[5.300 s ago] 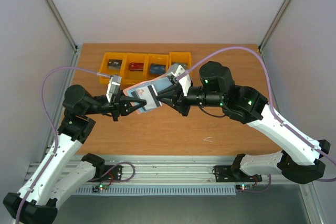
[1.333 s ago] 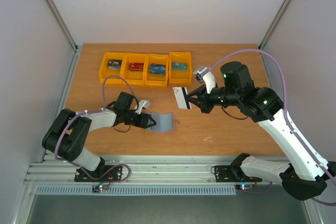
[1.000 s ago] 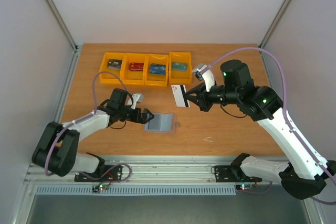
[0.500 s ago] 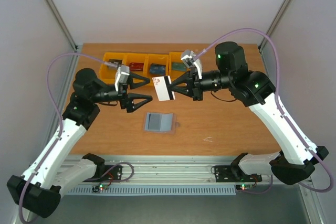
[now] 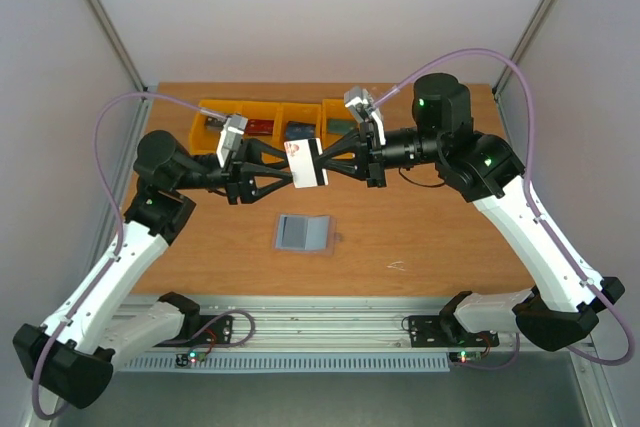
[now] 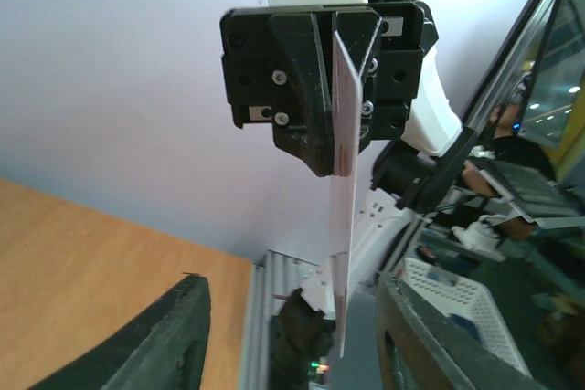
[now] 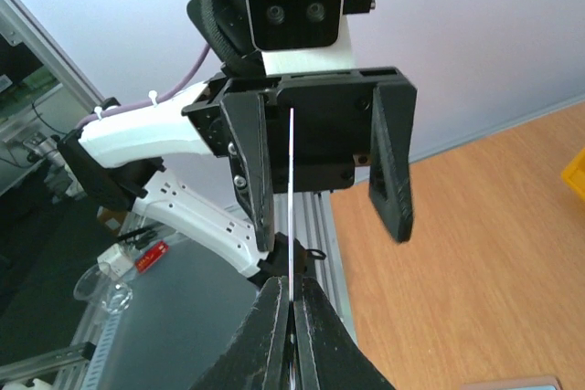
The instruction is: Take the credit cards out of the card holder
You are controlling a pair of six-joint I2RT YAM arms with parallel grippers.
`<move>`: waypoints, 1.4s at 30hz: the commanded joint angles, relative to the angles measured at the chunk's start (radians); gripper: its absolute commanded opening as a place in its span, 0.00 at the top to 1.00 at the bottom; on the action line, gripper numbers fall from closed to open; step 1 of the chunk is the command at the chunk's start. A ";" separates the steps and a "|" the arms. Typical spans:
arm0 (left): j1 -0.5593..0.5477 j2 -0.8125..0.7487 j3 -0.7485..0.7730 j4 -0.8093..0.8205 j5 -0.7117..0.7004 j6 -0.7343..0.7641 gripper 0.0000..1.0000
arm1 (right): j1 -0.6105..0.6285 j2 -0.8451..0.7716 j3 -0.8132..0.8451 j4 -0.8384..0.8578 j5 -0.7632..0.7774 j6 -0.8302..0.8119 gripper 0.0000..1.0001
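Note:
A whitish credit card [image 5: 307,163] with a dark stripe hangs in the air above the table, edge-on in both wrist views [image 6: 343,226] [image 7: 291,189]. My right gripper [image 5: 325,161] [image 7: 291,285] is shut on the card's right end. My left gripper [image 5: 293,165] [image 6: 292,317] faces it from the left. Its jaws straddle the card's free end and stand apart, with one finger [image 7: 251,171] close beside the card and the other [image 7: 388,171] well clear. The card holder [image 5: 303,234] lies open and flat on the table below, blue-grey side up.
A row of orange bins [image 5: 300,110] holding small items stands at the back of the table, partly behind both arms. The aluminium rail [image 5: 330,325] with the arm bases runs along the near edge.
My left gripper has moved right until its fingers straddle the card, and its jaws have narrowed. The right gripper and card have shifted only slightly. The holder has stayed put.

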 commanded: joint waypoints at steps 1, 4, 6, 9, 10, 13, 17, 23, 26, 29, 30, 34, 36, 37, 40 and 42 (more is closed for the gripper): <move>-0.039 0.018 0.031 0.076 -0.008 -0.025 0.54 | 0.010 -0.004 0.004 0.028 0.012 0.018 0.99; -0.054 0.020 0.034 0.079 -0.016 -0.014 0.62 | 0.014 -0.002 0.004 0.020 0.011 0.019 0.99; -0.061 0.023 0.039 0.083 -0.018 -0.012 0.67 | 0.017 -0.003 0.002 0.019 0.002 0.021 0.99; -0.071 0.023 0.046 0.081 -0.012 -0.002 0.81 | 0.021 -0.010 -0.007 0.027 0.005 0.027 0.99; -0.073 0.023 0.048 0.080 -0.014 0.002 0.85 | 0.021 -0.012 -0.010 0.025 0.009 0.027 0.99; -0.077 0.019 0.052 0.079 -0.019 0.005 0.96 | 0.022 -0.015 -0.019 0.017 0.016 0.027 0.99; -0.078 0.005 0.049 0.071 -0.030 0.012 1.00 | 0.022 -0.030 -0.041 0.014 0.018 0.021 0.99; -0.064 -0.036 0.089 -0.246 -0.181 0.234 1.00 | 0.021 -0.087 -0.081 -0.008 0.174 -0.003 0.80; -0.057 -0.045 0.142 -0.474 -0.333 0.441 1.00 | 0.019 -0.099 -0.083 -0.041 0.245 -0.002 0.55; -0.058 -0.058 0.177 -0.661 -0.544 0.755 1.00 | 0.018 -0.121 -0.091 -0.070 0.380 0.009 0.29; -0.059 -0.065 0.174 -0.695 -0.698 0.849 1.00 | 0.017 -0.132 -0.097 -0.076 0.438 0.015 0.22; -0.061 -0.107 0.072 -0.504 -1.169 1.480 1.00 | 0.013 -0.194 -0.134 -0.079 0.557 0.025 0.08; -0.061 -0.140 -0.075 -0.198 -1.254 1.814 1.00 | 0.013 -0.218 -0.144 -0.080 0.571 0.028 0.05; -0.057 -0.152 -0.156 -0.012 -1.239 1.965 1.00 | 0.014 -0.227 -0.146 -0.080 0.573 0.030 0.05; -0.045 -0.171 -0.283 0.287 -1.084 2.403 1.00 | 0.013 -0.246 -0.151 -0.077 0.578 0.033 0.04; -0.044 -0.202 -0.318 0.344 -0.977 2.504 1.00 | 0.013 -0.250 -0.152 -0.074 0.581 0.040 0.04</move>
